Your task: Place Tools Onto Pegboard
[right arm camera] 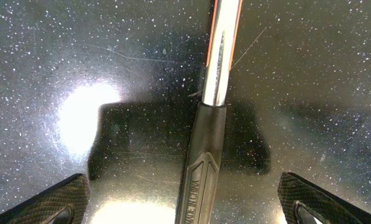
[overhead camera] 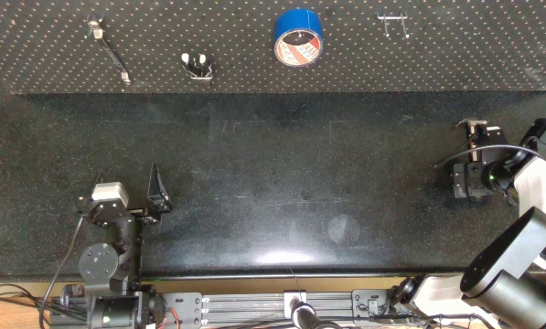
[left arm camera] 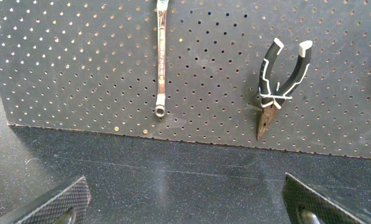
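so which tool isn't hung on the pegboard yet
The hammer with the chrome shaft and black grip, lying flat on the dark table. The silver wrench, the black-and-white-handled pliers and the blue tape roll all hang on the pegboard.

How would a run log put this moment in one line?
pegboard: wrench, pliers, tape hung | hammer: flat on table | right gripper: open, over hammer handle | left gripper: open, facing pegboard

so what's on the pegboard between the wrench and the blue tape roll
The pliers hang there, between the wrench and the blue tape roll, as the top view shows.
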